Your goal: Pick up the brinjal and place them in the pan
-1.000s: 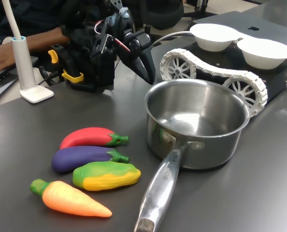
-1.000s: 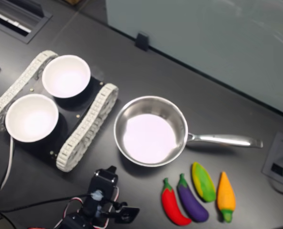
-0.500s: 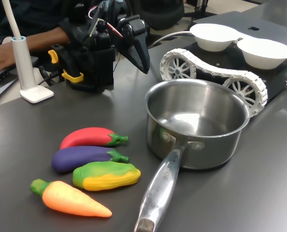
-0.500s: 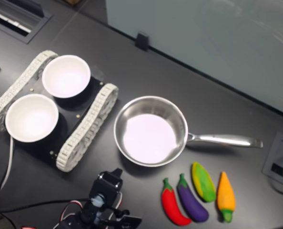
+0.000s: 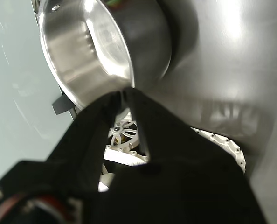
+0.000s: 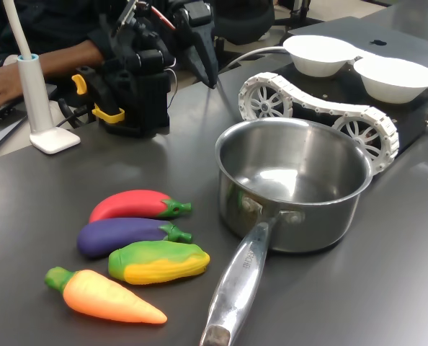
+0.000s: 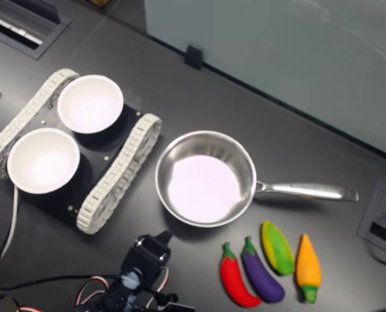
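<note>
**Toy vegetables, saucepan and raised arm**

In the first exterior view, nearest the camera lies a carrot toy (image 6: pixel 102 295), then a corn toy (image 6: pixel 158 262), the brinjal (image 6: pixel 127 235) and a red chilli toy (image 6: pixel 137 205), side by side on the dark table (image 6: pixel 55 194). The brinjal rests between corn and chilli, to the first exterior view's left of the empty pan (image 6: pixel 293 184), outside it. Beyond, the gripper (image 6: pixel 203 61) hangs above the table with its jaws nearly together, holding nothing. Farthest, two white bowls (image 6: pixel 358 65) sit on a tracked rover (image 6: pixel 322 115).
</note>
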`<state>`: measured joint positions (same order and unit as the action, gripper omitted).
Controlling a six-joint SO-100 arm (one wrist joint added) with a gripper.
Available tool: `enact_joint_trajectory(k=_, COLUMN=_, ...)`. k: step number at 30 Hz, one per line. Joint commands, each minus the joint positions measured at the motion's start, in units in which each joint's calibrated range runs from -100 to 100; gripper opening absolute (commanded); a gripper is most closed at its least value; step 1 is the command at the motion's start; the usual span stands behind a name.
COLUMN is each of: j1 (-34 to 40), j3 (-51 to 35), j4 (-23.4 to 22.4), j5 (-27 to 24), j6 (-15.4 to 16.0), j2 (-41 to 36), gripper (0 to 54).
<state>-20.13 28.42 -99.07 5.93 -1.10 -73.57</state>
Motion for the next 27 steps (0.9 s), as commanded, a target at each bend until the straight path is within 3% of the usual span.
enact_joint_trajectory(k=1, j1=-3.4, j3=-7.9, j4=-0.5, j5=-1.2, j6=-0.3, j2=5.0, gripper=0.2)
enact_joint_trajectory(k=19, j1=-14.7, j3=-22.7, j4=-0.8, j5=-4.4, j6=0.2, j2=16.8, gripper=0.2)
enact_joint_trajectory(k=27, j1=-24.9, j3=-25.1, j4=-0.8, j5=-3.9, j6=7.4, j2=25.2, gripper=1.6)
